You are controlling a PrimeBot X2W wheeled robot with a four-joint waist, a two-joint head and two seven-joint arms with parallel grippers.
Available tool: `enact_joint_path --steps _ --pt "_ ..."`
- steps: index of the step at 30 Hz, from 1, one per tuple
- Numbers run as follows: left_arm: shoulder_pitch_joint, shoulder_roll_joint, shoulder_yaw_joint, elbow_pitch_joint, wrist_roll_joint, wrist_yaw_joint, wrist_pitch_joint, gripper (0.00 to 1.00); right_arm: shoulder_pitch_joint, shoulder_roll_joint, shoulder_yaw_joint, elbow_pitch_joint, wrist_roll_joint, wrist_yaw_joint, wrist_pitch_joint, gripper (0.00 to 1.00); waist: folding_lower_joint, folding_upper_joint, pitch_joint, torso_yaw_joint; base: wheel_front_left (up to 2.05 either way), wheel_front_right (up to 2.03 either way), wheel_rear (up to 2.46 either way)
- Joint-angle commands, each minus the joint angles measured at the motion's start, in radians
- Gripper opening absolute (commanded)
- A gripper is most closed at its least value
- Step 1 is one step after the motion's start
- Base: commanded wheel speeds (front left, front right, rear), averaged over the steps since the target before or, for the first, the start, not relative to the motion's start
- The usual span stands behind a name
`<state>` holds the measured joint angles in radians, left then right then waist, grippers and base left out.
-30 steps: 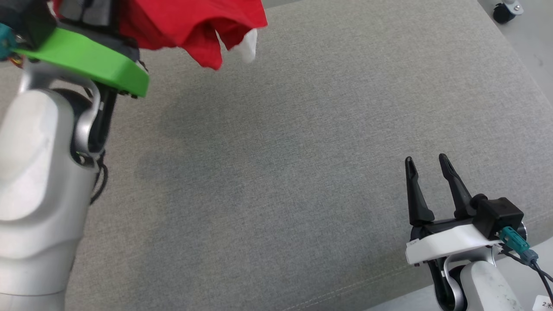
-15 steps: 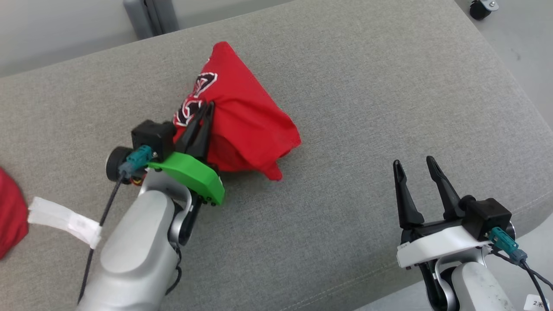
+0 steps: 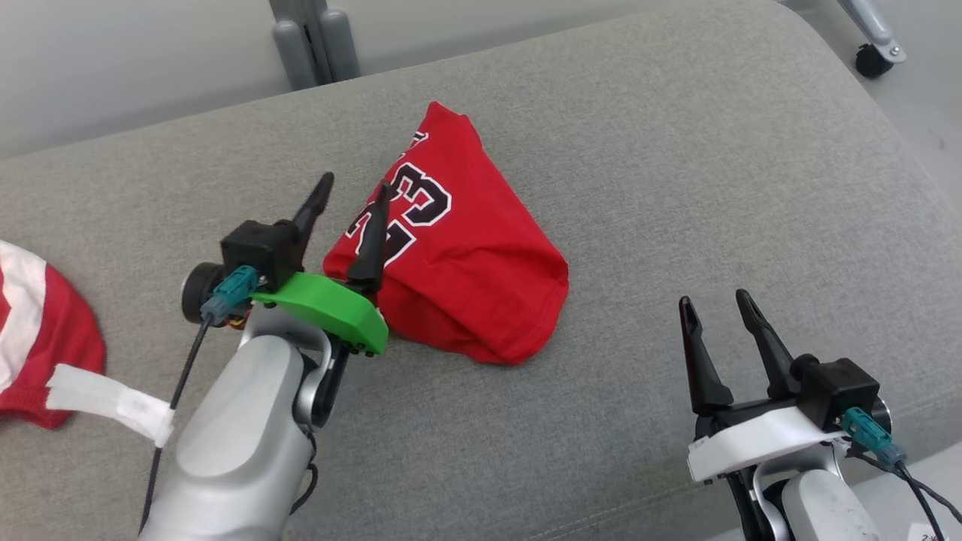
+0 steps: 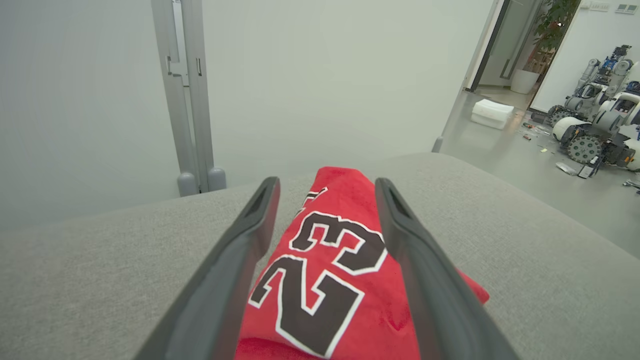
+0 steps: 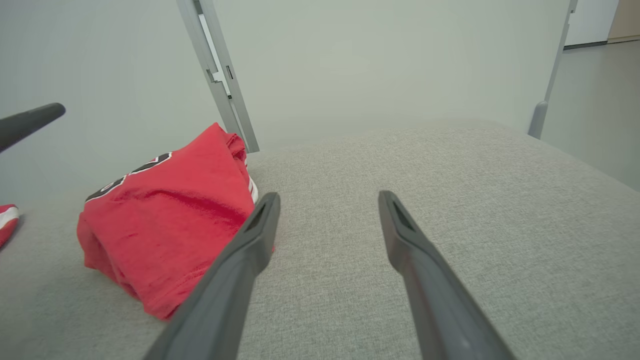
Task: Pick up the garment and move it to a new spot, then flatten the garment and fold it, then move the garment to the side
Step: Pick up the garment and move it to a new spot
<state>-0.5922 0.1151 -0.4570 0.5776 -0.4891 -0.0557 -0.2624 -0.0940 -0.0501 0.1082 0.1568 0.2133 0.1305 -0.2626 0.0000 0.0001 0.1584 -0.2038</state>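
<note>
Reading this as the close of step 1: the red number 23 jersey (image 3: 458,278) lies bunched in a mound mid-cushion. My left gripper (image 3: 355,184) hovers at its left side, jaws spread over the printed face and pinching nothing. My right gripper (image 3: 714,297) is also spread, well apart from the cloth. Next, I judge, comes flattening: find a hem and draw it outward. The grey cushion (image 3: 676,188) gives bare room to the right and front. Another red garment (image 3: 37,323) crowds the left.
</note>
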Motion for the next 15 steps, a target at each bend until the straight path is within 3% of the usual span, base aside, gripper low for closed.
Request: enact_joint_path --steps 1,15 --pt "0.037 0.021 0.028 -0.028 0.021 0.013 -0.002 1.0 0.013 -0.001 -0.003 0.0 -0.011 0.0 -0.003 1.0 0.0 -0.0001 -0.045 0.051 0.0 0.0 0.0" --pt "0.307 0.096 0.249 -0.305 0.157 0.027 -0.002 1.0 0.058 -0.001 -0.026 -0.005 -0.048 0.0 -0.003 1.0 0.0 -0.0001 -0.142 0.212 0.0 0.0 0.0"
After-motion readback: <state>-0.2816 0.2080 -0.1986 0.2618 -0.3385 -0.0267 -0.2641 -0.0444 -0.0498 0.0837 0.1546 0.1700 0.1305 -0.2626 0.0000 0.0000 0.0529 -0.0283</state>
